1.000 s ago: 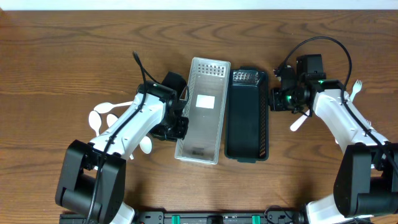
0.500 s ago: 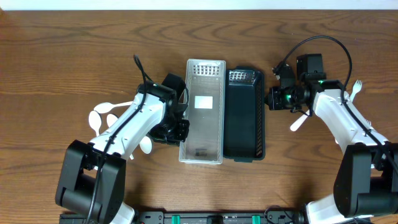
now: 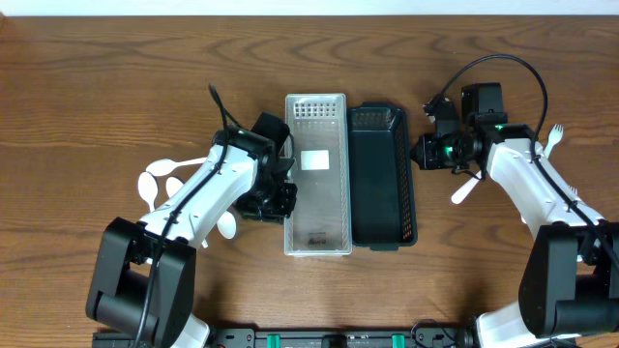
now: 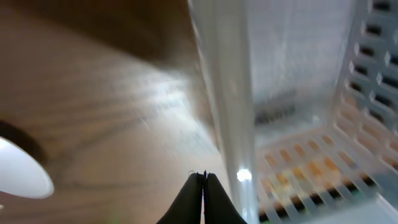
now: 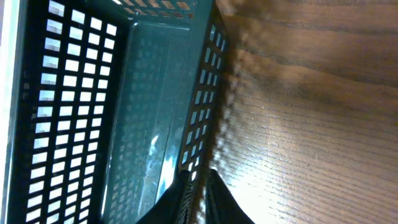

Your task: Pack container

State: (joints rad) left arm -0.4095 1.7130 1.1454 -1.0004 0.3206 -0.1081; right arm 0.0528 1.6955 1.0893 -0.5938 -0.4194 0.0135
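The white basket lies mid-table, lengthwise, with the dark basket flush against its right side, and both are empty. The left gripper sits just outside the white basket's left wall with its fingers pressed together and holding nothing. If it pushes from there it works as a blunt wedge. A push placed low or off-centre would likely turn the light basket askew or tip its near wall, and it would shove the dark basket along too, since the two touch. The right gripper is at the dark basket's right wall, with only a slim gap between its fingers. I cannot tell whether they pinch the rim. If they do, lifting or pulling away could drag that basket off its neighbour, and if they don't, a sideways brush might catch the lattice holes. The cutlery probably meant for packing lies well apart on the table, spoons to the left and a fork to the far right. Either arm swinging out for it could clip a basket wall.
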